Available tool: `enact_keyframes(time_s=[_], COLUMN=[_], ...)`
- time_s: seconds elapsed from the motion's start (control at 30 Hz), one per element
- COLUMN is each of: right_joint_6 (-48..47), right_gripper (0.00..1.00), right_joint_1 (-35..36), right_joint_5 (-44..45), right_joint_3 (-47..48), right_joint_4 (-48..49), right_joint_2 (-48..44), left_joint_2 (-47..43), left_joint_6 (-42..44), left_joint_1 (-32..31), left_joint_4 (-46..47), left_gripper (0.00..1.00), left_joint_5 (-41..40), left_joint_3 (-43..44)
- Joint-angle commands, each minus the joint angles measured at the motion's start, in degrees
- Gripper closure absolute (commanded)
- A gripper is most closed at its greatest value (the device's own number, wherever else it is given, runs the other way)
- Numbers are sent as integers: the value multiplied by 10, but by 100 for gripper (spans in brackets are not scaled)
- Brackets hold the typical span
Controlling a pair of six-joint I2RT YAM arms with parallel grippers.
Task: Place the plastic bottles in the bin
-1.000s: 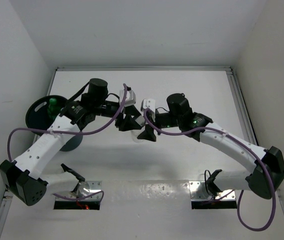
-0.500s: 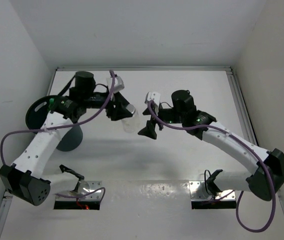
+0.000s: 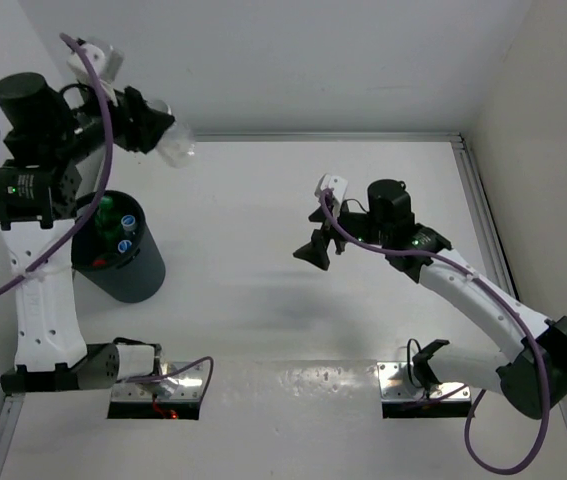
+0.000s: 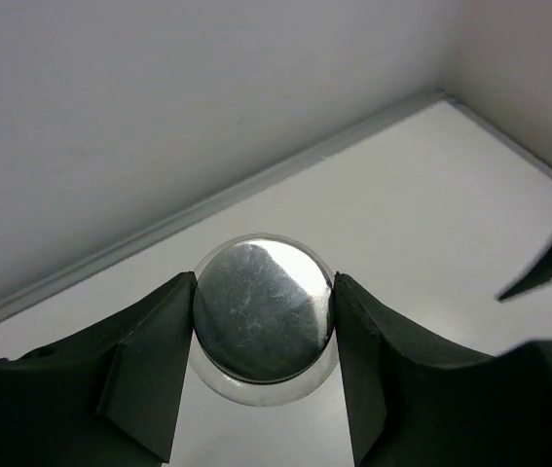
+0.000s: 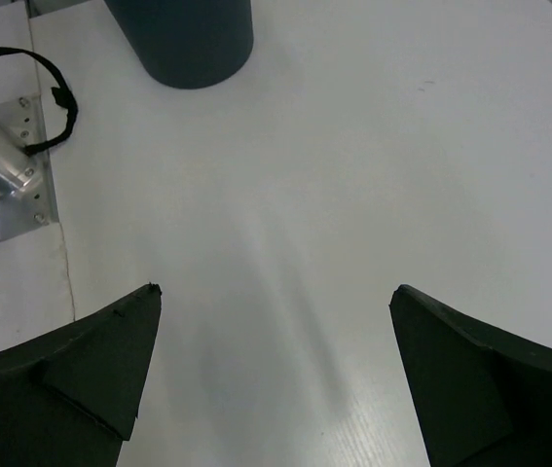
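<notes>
From above, the left gripper clasps a clear bottle up by the back wall, beyond the bin holding a green bottle and a blue-capped bottle; the right gripper hangs spread over the table. The left wrist camera shows the clear bottle's cap pinched between both fingers. The right wrist camera shows jaws wide apart.

— What's different from a second ago?
— The left hand has swung up from the middle of the bench to the back-left corner. It has carried the plain clear bottle with it, and the bottle now sits high, beyond the bin.
— And the other one?
— The right hand, which was up against that bottle, has spread its jaws wide and drawn back to the right.
</notes>
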Motion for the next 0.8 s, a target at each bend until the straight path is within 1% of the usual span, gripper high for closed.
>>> enact_keyframes(time_s=[0.0, 0.03, 0.1, 0.13, 0.23, 0.3, 0.37, 0.43, 0.5, 0.67, 0.7, 0.77], right_joint_6=[-8, -13, -25, -29, -42, -50, -62, -65, -66, -66, -67, -71], right_gripper=[0, 0, 0, 0, 0, 0, 0, 0, 0, 0, 0, 0], right_joint_1=[-3, -3, -2, -3, -2, -3, -3, -3, -3, -3, -3, -3], right_joint_5=[-7, -8, -13, -12, -9, -7, -7, -7, -7, -7, -7, -5], right_joint_3=[-4, -5, -6, -8, -13, -21, -26, -27, -25, -25, -25, -26], right_joint_4=[11, 11, 5, 1, -14, -19, -28, -34, -36, -38, -41, -44], right_joint_2=[-4, -3, -2, -1, -5, -9, -13, -13, -13, -16, -16, -19], left_joint_2=[28, 28, 35, 40, 48, 48, 66, 71, 71, 21, 10, -7], left_joint_6=[5, 16, 23, 44, 72, 83, 107, 114, 125, 142, 142, 142], left_joint_1=[25, 33, 41, 55, 77, 88, 98, 113, 140, 145, 145, 145], left_joint_4=[-119, -129, -156, -190, -236, -250, -300, -317, -312, -235, -225, -187], left_gripper=[100, 100, 100, 100, 100, 100, 100, 100, 100, 100, 100, 100], left_joint_5=[-175, -238, -300, -340, -380, -395, -410, -415, -404, -361, -342, -324], left_joint_3=[88, 94, 106, 122, 133, 133, 141, 135, 92, -35, -72, -109])
